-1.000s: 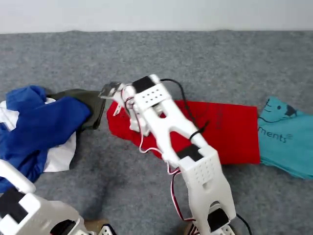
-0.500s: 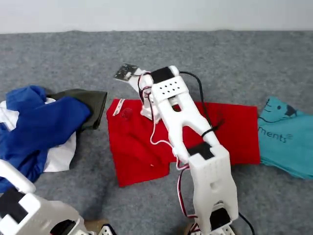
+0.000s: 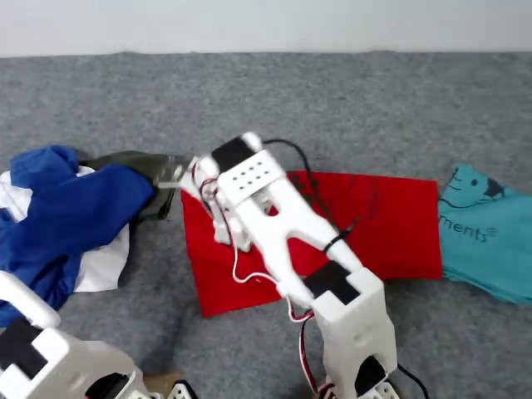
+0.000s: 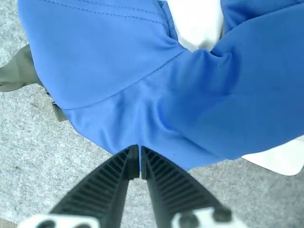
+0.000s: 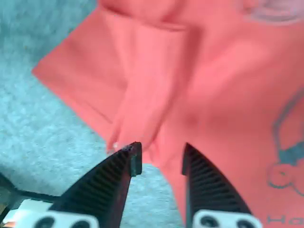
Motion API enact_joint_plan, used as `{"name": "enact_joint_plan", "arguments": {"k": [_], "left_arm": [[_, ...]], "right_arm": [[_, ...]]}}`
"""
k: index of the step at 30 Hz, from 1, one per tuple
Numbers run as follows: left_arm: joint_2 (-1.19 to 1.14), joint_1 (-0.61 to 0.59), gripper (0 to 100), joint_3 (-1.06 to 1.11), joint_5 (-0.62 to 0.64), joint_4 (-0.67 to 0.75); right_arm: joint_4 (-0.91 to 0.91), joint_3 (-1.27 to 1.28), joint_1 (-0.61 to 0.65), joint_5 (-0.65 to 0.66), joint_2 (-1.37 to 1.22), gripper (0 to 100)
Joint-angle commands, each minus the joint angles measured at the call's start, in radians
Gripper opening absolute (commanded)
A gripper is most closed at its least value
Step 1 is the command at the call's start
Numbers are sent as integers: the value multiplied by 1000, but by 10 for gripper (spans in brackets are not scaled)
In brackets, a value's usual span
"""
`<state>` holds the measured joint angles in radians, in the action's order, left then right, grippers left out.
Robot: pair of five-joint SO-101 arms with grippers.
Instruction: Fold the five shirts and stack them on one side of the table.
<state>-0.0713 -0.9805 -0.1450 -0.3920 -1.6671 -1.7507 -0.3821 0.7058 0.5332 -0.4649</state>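
Red shirt point(image 5: 213, 80) likely soft, light: grasp folded edge. Right gripper point(image 5: 161, 156) above it, jaws slightly apart; left gripper point(image 4: 139, 161) jaws closed.

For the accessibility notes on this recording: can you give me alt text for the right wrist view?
The right gripper hangs over a red shirt with its fingers open, and a folded flap of the cloth lies by one fingertip. The grey table shows beside the shirt's edge.
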Motion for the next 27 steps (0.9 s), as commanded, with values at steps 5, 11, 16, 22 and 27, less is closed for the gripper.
{"name": "enact_joint_plan", "arguments": {"k": [5, 11, 16, 22, 27], "left_arm": [[55, 41, 19, -4, 0, 21], [55, 48, 19, -4, 2, 18], [55, 46, 19, -4, 2, 17], [55, 46, 19, -4, -2, 15], [55, 48, 19, -4, 0, 15]], "right_arm": [[18, 5, 101, -83, 47, 169], [84, 2, 116, -140, -93, 166], [168, -2, 111, -121, -147, 96], [173, -2, 76, -69, -84, 22], [156, -2, -2, -17, -30, 13]]}}
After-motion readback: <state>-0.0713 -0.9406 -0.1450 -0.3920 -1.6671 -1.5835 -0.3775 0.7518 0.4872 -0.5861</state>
